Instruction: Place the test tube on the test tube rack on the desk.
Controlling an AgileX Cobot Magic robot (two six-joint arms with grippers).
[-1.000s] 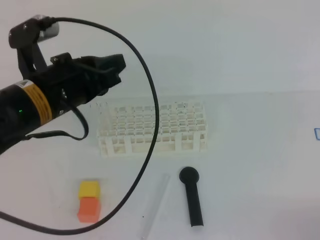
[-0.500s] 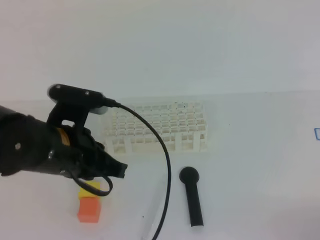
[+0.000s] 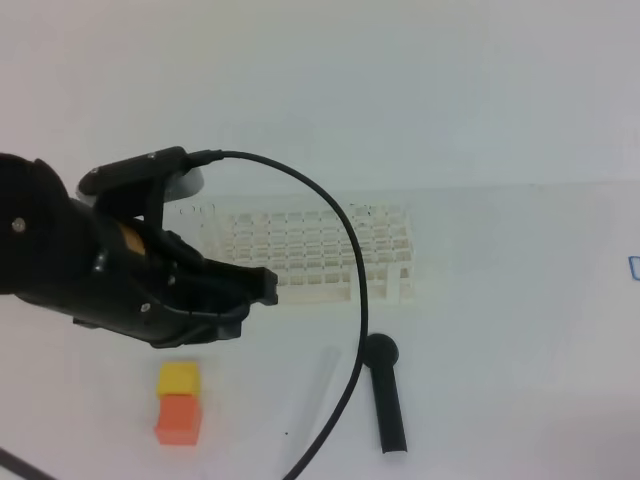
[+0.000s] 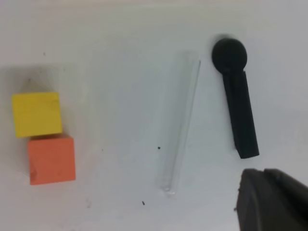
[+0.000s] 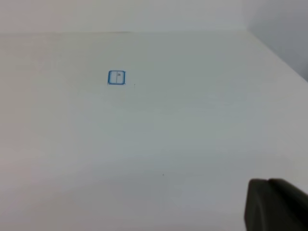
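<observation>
Your tube [image 4: 180, 120] lies flat on the desk [image 3: 520, 300], nothing touching it. In the left wrist view it runs lengthwise, slightly slanted, between the blocks and a black stick [image 4: 236, 103], with the stick just beside it on the right. A yellow block [image 4: 37, 114] sits well to its left, touching an orange block [image 4: 51, 159] below it. From overhead the tube [image 3: 322, 372] shows only faintly, partly crossed by the arm's black cable [image 3: 340, 300]. The rack [image 3: 330, 250] stands upright farther back on the desk, apart from the tube and the stick, its left end hidden behind your left arm. Your left gripper [image 3: 262, 287] hangs above the desk in front of the rack, pointing toward the right, with its jaws together and nothing between them. Only a dark corner of it enters the left wrist view. Your right gripper [image 5: 276, 204] appears only as a dark edge in the right wrist view, over bare desk with a small blue square mark [image 5: 116, 77]; its jaws are together and it holds nothing you can see.
</observation>
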